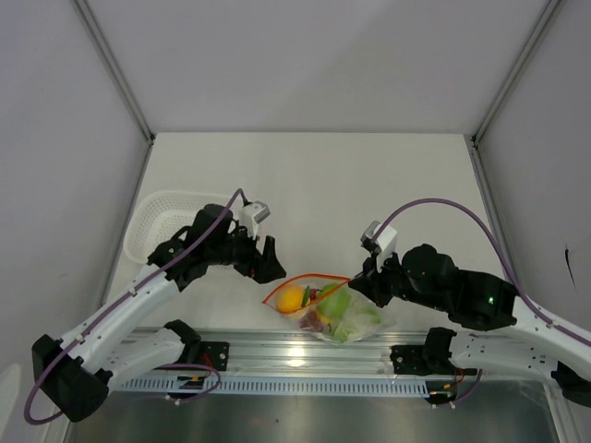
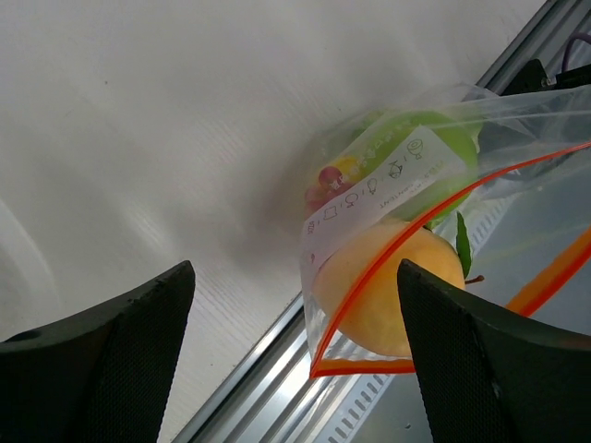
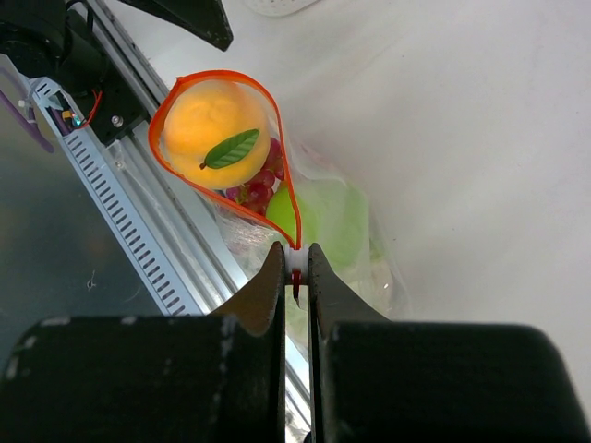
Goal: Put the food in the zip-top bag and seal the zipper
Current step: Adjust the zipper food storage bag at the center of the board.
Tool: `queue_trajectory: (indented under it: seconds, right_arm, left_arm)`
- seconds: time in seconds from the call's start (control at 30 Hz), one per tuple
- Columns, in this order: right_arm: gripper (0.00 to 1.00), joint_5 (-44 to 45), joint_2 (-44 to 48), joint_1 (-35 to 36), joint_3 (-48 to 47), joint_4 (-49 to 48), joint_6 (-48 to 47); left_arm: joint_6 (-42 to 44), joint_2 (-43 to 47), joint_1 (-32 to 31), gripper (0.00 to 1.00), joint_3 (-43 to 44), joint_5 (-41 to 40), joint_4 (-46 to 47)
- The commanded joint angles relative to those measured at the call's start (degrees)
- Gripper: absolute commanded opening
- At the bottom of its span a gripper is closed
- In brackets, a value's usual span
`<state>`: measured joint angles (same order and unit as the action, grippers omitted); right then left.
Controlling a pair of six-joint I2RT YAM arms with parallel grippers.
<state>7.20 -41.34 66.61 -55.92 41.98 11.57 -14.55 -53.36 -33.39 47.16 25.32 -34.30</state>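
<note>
The clear zip-top bag [image 1: 355, 323] lies at the table's near edge, over the metal rail. Its red-orange zipper [image 1: 309, 277] gapes in an open loop. Inside show the orange [image 1: 291, 298], the green apple [image 1: 337, 303] and the grapes [image 1: 314, 319]. I cannot make out the pale piece. My right gripper [image 3: 295, 260] is shut on the white slider at the right end of the zipper [image 3: 166, 101], with the orange [image 3: 212, 129], grapes [image 3: 259, 189] and apple [image 3: 328, 221] beyond it. My left gripper [image 2: 294, 277] is open, above the bag's left corner [image 2: 319, 367] without touching it.
A white perforated basket [image 1: 166, 221] stands at the left, behind the left arm. The metal rail [image 1: 277, 355] runs along the near edge under the bag. White walls close the table at the back and sides.
</note>
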Motion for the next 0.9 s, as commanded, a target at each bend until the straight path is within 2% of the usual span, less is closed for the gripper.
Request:
queue_trajectory:
  seconds: [0.0,0.1,0.17,0.2,0.43,0.53,0.67,0.73,0.83,0.87]
  right_arm:
    - [0.0,0.4,0.3,-0.2,-0.3,-1.3,0.4]
    - [0.0,0.0,0.1,-0.1,-0.5,-1.7,0.3]
    - [0.0,-0.1,-0.1,-0.1,-0.6,-1.8,0.2]
    - [0.0,-0.3,-0.1,-0.2,-0.8,-1.7,0.3]
    - [0.0,-0.3,-0.3,-0.2,-0.9,-1.8,0.2]
    - [0.0,0.0,-0.1,-0.2,-0.9,-2.0,0.2]
    - [0.0,0.7,-0.4,-0.2,-1.2,-2.3,0.3]
    - [0.0,1.8,-0.5,-0.2,-1.4,-2.6,0.7]
    - [0.0,4.9,-0.9,-0.2,-1.5,-2.5,2.0]
    - [0.0,6.0,-1.0,-0.2,-1.5,-2.4,2.4]
  left_arm:
    - [0.7,-1.2,-3.5,0.89,2.0,0.3,5.5]
    - [1.6,-3.8,-7.8,0.87,3.2,-2.9,7.7]
    - [1.5,-4.5,-8.8,0.83,3.6,-2.3,8.9]
    - [1.4,-4.7,-9.0,0.77,3.5,-2.3,9.4]
    - [1.4,-6.9,-10.2,0.69,2.7,-1.6,11.1]
    - [1.6,-8.8,-10.6,0.6,2.8,-1.1,10.9]
    - [1.9,-11.2,-11.0,0.41,3.6,2.3,10.9]
    - [2.0,-11.8,-11.3,0.37,3.6,3.4,11.3]
    - [2.5,-12.2,-11.3,0.25,3.9,5.2,10.5]
    - [3.1,-12.3,-11.3,0.17,4.3,5.4,10.0]
